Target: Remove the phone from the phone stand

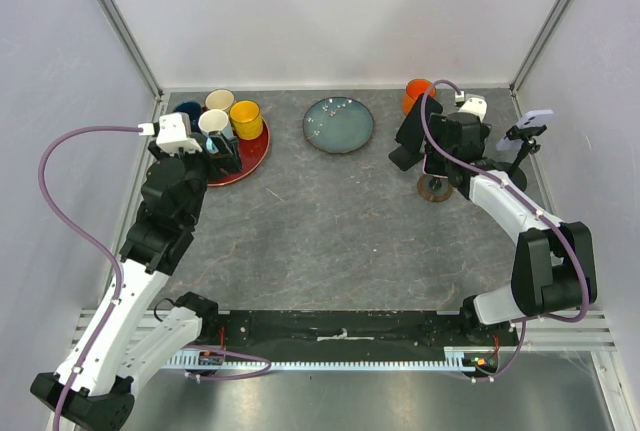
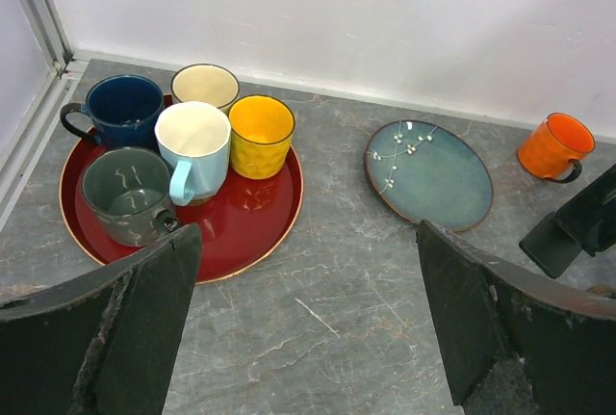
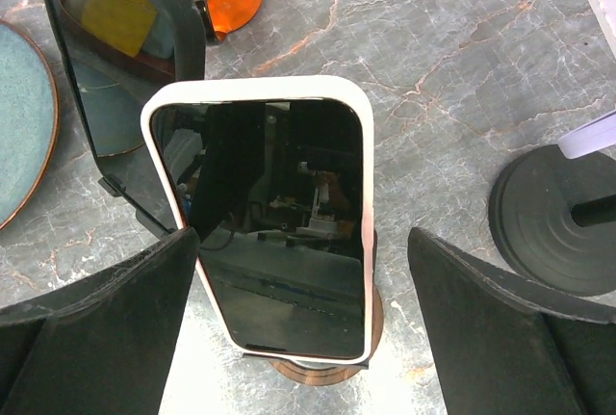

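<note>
Robot lab test cell. Bare white panel walls [image 1: 330, 11] on aluminium frame posts [image 1: 117, 21] box in grey stone-pattern tabletop [image 1: 320, 241]. Two robot arms [image 1: 160, 221] bolted to slotted metal rail [image 1: 340, 361] at near edge, purple cables [image 1: 110, 129] looping loose. Household props staged: mugs [image 2: 192, 141] on red tray [image 2: 245, 232], plate [image 2: 428, 174], phone [image 3: 269, 232] on phone stand [image 3: 322, 372].

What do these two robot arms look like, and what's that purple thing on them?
The left arm and right arm are white links joined by chunky black joints. A purple cable loops alongside each, running to a small white camera box at the wrist. The jaws are two flat, dark paddles with scuffed edges.
</note>
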`<state>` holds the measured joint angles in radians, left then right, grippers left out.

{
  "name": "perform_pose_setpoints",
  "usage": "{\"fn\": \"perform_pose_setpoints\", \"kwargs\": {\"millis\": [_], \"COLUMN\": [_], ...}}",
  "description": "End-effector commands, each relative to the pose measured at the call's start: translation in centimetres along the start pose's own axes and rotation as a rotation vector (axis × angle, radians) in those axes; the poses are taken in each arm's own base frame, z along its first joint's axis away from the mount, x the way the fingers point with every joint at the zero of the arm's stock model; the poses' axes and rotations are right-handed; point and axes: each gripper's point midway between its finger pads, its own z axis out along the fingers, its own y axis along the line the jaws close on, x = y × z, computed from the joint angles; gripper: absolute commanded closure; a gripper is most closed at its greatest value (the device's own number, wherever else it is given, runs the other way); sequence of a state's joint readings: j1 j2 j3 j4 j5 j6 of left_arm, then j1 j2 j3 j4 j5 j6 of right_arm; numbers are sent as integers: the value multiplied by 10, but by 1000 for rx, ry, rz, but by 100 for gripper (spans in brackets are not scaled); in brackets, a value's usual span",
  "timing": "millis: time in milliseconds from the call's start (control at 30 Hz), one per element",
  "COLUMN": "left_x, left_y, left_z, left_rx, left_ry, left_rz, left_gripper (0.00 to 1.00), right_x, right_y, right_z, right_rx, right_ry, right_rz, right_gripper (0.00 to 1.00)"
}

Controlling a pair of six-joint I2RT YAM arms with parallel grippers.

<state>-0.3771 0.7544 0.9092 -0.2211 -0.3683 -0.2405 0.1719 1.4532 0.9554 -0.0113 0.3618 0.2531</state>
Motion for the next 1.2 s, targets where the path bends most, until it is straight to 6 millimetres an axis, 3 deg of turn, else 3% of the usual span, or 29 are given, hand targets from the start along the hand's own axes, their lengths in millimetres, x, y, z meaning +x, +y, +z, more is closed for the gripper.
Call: {"fn": "perform_pose_setpoints", "kwargs": {"millis": [0,267,400,567,833,967,1167], "left_x": [-11,-10,-10,-9,-9,-11,-11], "left_y": [0,0,0,-2,0,2,3], "left_z": [2,2,2,3,3,2,2], "left_rx": [-3,-1,-1,5,-3,-12,-13], "left_ry": [-46,-43,-43,-39,-40,-48,-50], "left_rz": [13,14,13,14,15,19,20], "left_gripper": [1,1,1,1,1,1,1], "right_x": [-2,-15,-11,-18,-5,3,21], "right_y": [4,-7,-13,-10,11,9,-9], "right_z": [-2,-21,-28,-36,-26,-19,-10], "right_rx": [-33,3,22,-11,-75,-37,74], "right_ry": [-26,-64,-39,-61,-25,-8,12], "right_rz": [-10,16,16,30,69,55,61], "right_gripper": [3,5,4,2,2,2,2]}}
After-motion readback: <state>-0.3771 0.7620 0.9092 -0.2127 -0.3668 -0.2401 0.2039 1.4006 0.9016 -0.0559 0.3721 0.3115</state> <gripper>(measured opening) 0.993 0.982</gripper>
